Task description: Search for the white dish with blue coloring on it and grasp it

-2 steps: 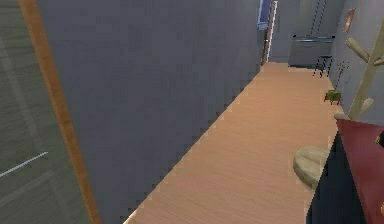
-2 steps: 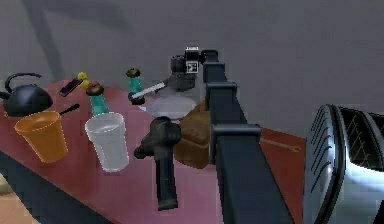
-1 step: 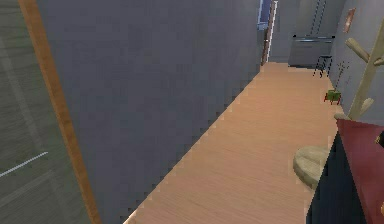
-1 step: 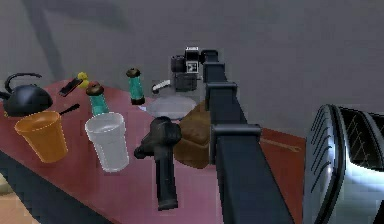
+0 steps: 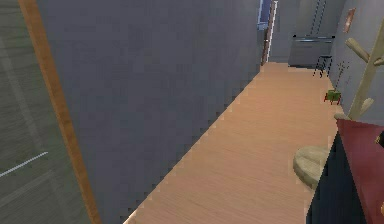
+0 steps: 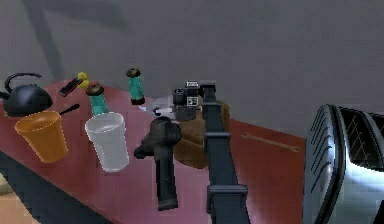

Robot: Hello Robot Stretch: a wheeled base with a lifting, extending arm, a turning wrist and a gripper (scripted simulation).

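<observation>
Dish: the white dish with blue colouring cannot be picked out with certainty. A pale patch [image 6: 143, 104] lies on the dark red table [image 6: 270, 170] behind the white cup [image 6: 106, 140], at the foot of a teal bottle [image 6: 133, 85]. Whether that patch is the dish cannot be told.

Around the white cup: an orange cup [image 6: 42, 135] stands just beside it, and a black kettle [image 6: 25, 98] stands beyond that one. A second teal bottle [image 6: 97, 100] is close behind the white cup. On the cup's other side lies a brown lump [image 6: 193, 142], partly under the arm [image 6: 222, 160]. A chrome toaster [image 6: 345, 160] stands well apart from the cup, at the arm side view's right edge.

Arm: the dark bar reaches out over the table, past the white cup. The gripper [image 6: 162, 150] shows as a dark body just beside the cup, with a dark length running back alongside the arm. Tabletop things lie at and behind it, so I cannot tell whether it holds anything.

Room: in the forward view the table's corner [image 5: 355, 150] sits at the lower right, with a wooden coat stand [image 5: 355, 60] next to it. A long grey wall [image 5: 160, 90] runs down the left. Bare wood floor [image 5: 250, 140] lies open between the two, as far as a dark stool [image 5: 322, 66].
</observation>
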